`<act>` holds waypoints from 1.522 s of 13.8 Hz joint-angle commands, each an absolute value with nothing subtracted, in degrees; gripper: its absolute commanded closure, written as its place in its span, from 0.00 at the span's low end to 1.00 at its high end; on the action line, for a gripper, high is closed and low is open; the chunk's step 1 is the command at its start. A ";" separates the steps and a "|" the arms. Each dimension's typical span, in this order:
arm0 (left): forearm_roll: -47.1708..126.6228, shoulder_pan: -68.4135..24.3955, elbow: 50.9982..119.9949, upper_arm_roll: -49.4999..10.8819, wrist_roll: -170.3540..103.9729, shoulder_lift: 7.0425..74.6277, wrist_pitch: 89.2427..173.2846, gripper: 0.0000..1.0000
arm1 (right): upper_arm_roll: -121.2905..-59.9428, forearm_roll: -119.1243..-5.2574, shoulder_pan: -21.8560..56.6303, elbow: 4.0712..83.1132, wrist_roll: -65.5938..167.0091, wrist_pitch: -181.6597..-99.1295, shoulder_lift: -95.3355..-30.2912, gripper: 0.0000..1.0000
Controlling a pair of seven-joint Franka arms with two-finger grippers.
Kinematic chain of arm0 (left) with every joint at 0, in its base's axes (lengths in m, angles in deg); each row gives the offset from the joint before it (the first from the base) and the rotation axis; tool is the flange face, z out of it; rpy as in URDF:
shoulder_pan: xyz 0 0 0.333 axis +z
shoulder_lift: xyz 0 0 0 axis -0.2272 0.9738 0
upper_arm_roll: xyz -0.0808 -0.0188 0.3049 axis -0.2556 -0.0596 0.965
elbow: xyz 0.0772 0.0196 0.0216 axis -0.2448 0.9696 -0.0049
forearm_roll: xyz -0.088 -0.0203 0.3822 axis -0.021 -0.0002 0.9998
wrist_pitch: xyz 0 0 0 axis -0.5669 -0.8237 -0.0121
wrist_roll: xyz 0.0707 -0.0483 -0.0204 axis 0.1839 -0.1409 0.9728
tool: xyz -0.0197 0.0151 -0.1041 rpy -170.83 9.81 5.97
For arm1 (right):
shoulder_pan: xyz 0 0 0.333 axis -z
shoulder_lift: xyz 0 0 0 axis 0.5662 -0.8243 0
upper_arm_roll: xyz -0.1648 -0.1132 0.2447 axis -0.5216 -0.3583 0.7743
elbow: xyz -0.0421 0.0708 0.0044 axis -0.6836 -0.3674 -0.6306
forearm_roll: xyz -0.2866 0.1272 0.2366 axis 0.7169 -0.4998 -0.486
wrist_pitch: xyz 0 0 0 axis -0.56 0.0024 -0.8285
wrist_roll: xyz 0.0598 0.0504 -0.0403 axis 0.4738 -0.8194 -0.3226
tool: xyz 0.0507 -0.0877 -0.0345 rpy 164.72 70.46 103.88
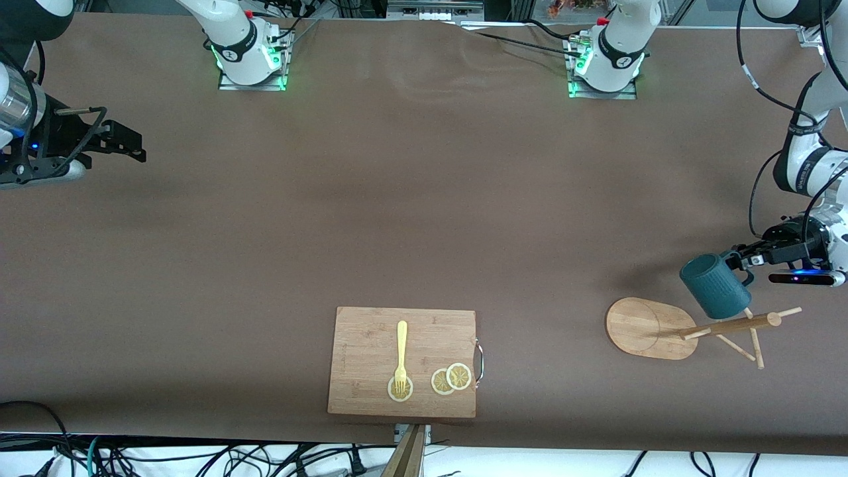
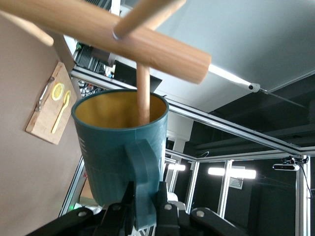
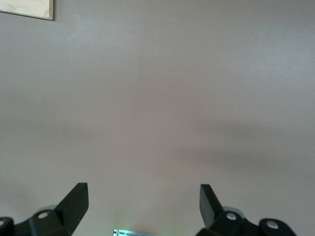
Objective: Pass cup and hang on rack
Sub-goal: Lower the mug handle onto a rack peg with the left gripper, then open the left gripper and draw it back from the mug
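Lower right of the front view: dark teal ribbed cup [image 1: 715, 286], tipped on its side in the air, pinched by its loop handle in the left gripper [image 1: 741, 260], claw clamped tight on that handle. Cup directly above the wooden mug rack [image 1: 652, 328], near the pegs at the pole's upper end. In the left wrist view, cup [image 2: 120, 152] at centre, handle squeezed between the black fingers [image 2: 114, 216] along the bottom edge, yellowish-tan inside facing the rack [image 2: 147, 42], one thin peg reaching down inside the cup's mouth; contact between peg and wall not clear. Rack pole with pegs fanning toward the right edge of the front view. Bottom centre of the front view: rectangular bamboo cutting board [image 1: 371, 338] with a metal handle, carrying a yellow fork [image 1: 401, 354] and three lemon slices [image 1: 450, 379], the fork's tines over one slice. Upper left of the front view: right gripper [image 1: 136, 149] waiting above bare brown table [image 1: 397, 199], claw spread wide and empty; same wide gap in the right wrist view, fingers [image 3: 74, 201] low in the frame.
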State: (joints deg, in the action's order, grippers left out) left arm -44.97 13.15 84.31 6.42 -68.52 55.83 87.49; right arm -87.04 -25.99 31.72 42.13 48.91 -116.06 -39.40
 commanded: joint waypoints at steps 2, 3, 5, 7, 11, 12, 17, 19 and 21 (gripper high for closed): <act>-46.73 13.58 81.41 6.31 -69.79 57.66 87.31 1.00 | -87.10 -27.01 32.20 40.81 49.59 -115.65 -40.05 0.00; -46.73 14.02 81.24 6.31 -69.79 57.84 87.31 1.00 | -87.36 -27.01 32.20 40.81 49.59 -115.83 -40.14 0.00; -46.82 14.11 79.31 6.31 -69.79 58.80 87.31 1.00 | -87.36 -27.01 32.03 40.81 49.59 -115.92 -40.32 0.00; -46.82 14.29 79.04 6.31 -69.70 59.16 87.40 1.00 | -87.10 -27.01 31.76 40.81 49.59 -115.83 -40.32 0.00; -47.78 14.64 78.95 6.31 -69.70 60.47 87.40 0.98 | -86.93 -27.19 31.50 40.81 49.68 -116.27 -40.40 0.00; -47.70 14.64 78.95 6.31 -69.79 60.48 87.40 0.87 | -86.93 -27.19 31.50 40.81 49.68 -116.36 -40.40 0.00; -44.99 14.64 79.04 6.49 -70.75 59.52 87.23 0.00 | -86.93 -27.19 31.50 40.90 49.59 -116.18 -40.40 0.00; -38.50 14.73 79.12 6.57 -72.77 57.59 87.31 0.00 | -86.84 -27.19 31.41 40.90 49.59 -116.27 -40.40 0.00; -33.31 15.42 79.21 6.58 -72.95 56.09 87.14 0.00 | -86.84 -27.19 31.50 40.90 49.59 -116.27 -40.40 0.00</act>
